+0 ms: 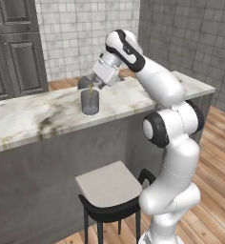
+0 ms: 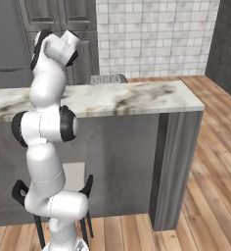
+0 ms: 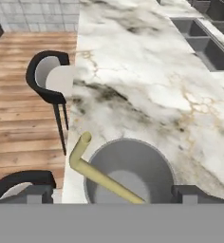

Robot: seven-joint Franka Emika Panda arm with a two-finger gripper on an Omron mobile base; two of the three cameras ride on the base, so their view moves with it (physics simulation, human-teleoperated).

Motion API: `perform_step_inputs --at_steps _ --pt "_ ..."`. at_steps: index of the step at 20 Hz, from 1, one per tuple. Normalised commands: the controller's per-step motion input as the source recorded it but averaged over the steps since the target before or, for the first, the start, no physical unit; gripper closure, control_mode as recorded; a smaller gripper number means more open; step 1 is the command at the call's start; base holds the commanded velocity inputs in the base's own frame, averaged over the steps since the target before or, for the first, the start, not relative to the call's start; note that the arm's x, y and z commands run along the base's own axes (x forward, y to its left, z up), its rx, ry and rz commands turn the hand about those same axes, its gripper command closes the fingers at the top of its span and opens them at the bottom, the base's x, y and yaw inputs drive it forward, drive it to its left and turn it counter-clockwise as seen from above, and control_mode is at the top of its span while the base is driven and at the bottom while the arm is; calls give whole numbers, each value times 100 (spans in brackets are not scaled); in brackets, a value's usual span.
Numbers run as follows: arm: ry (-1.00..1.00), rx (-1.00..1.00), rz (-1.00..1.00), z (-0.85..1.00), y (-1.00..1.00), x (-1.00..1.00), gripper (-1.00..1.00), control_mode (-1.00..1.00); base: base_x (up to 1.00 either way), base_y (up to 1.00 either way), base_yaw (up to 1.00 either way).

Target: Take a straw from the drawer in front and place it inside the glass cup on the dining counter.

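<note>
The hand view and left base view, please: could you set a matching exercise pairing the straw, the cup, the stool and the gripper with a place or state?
1. straw
2. cup
3. stool
4. gripper

A. open, just above the cup
B. on the floor beside the counter
C. upright on the counter
D. leaning in the cup, bent top over the rim

Pairs: 1-D, 2-C, 3-B, 4-A

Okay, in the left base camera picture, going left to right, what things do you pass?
Dark cabinet doors → glass cup with the straw standing in it → open gripper just above the cup → stool → robot arm, with the dining counter running under most of them.
</note>
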Motion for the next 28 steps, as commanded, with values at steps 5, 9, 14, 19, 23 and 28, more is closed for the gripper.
perform_step_inputs --at_steps 5,9,14,19,23,28 --pt "-9 -20 -5 26 -31 0 -100 -100 0 0 0" --pt "0 -14 -4 18 -46 -6 -100 -100 0 0 0" --pt "2 -8 -1 5 -55 -48 -100 -100 0 0 0" --pt "0 -6 -3 0 -50 -97 -100 -100 0 0 0" --pt "1 -1 -6 -1 -36 -100 -100 -100 0 0 0" --pt "0 0 -7 -12 -23 -100 -100 -100 0 0 0"
